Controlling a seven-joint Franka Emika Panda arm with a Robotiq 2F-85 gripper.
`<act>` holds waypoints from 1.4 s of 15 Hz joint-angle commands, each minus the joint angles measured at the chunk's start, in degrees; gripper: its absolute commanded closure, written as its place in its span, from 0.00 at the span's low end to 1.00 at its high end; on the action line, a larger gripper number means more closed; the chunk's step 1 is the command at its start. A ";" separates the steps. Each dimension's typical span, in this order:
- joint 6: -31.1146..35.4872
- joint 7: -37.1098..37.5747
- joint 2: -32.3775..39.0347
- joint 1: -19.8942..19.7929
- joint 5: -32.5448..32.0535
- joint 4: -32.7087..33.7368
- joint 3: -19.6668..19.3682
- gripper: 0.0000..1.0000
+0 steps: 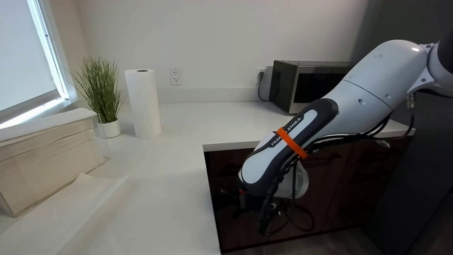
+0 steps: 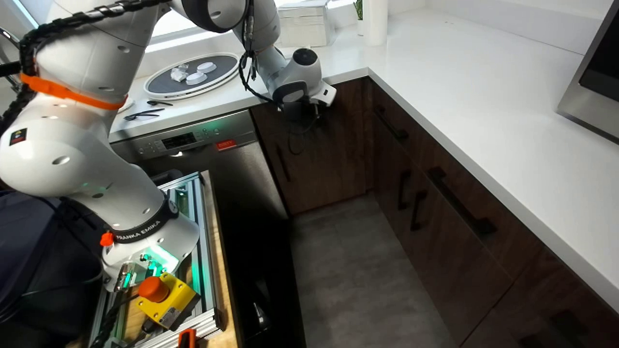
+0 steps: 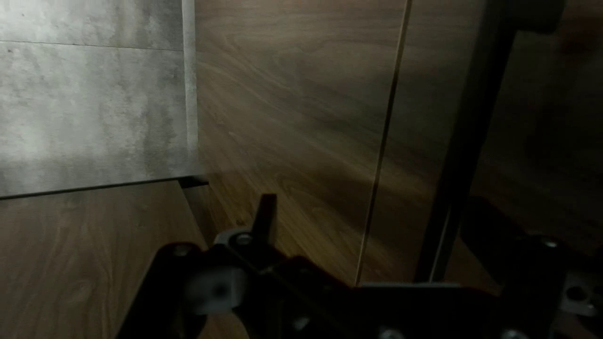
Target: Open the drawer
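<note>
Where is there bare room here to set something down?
Free: the white countertop between paper towel roll and microwave. Crowded: near the window, with potted grass and paper stack; and at the drawer handle, near the gripper.

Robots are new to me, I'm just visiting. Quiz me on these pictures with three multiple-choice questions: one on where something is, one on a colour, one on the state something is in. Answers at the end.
1. Where does the paper roll stand?
A) On the microwave
B) Beside the grassy plant
C) On the floor

2. What colour is the strap around the arm?
A) Blue
B) Green
C) Orange

3. How do the fingers of the gripper stand?
A) Spread apart
B) Pressed together
C) Gripping the plant

1 B: both exterior views show the roll next to the plant.
2 C: in an exterior view it shows bright orange against the white arm.
3 A: in the wrist view, the drawer front shows in the gap between them.
</note>
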 commanded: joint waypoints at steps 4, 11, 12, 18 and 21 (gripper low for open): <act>0.50 0.94 1.98 -0.77 -0.99 -0.07 -0.17 0.00; 2.58 1.55 0.02 -3.37 -0.03 -5.71 0.54 0.00; 3.08 1.49 -0.15 -4.20 0.10 -6.88 0.95 0.00; 9.78 2.59 -2.60 -9.44 -1.29 -14.32 3.65 0.00; 11.35 3.63 -6.78 -11.21 -2.18 -18.18 4.24 0.00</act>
